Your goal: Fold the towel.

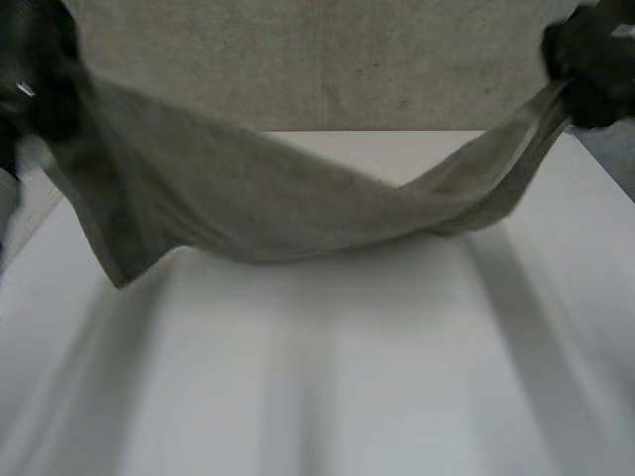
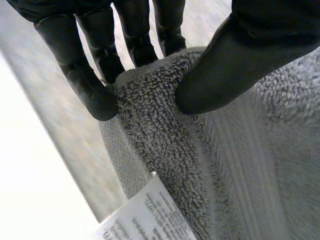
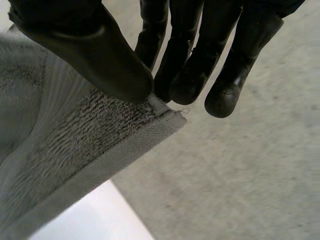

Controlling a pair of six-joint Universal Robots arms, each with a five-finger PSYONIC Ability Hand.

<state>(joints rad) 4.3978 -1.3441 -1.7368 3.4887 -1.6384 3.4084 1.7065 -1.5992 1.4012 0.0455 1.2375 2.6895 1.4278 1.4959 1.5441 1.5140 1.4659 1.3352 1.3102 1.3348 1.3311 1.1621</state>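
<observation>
A grey towel (image 1: 278,198) hangs stretched between my two hands above the white table (image 1: 347,377), sagging in the middle. My left hand (image 1: 40,69) is up at the far left; in its wrist view its thumb (image 2: 235,65) and fingers (image 2: 90,75) pinch a bunched end of the towel (image 2: 165,145), by a white label (image 2: 150,215). My right hand (image 1: 585,59) is up at the far right. There its thumb (image 3: 95,55) and fingers (image 3: 185,75) pinch the towel's hemmed corner (image 3: 145,125).
Beyond the table's far edge rises a speckled grey wall (image 1: 327,59). The wall (image 3: 240,185) also lies beyond the right hand.
</observation>
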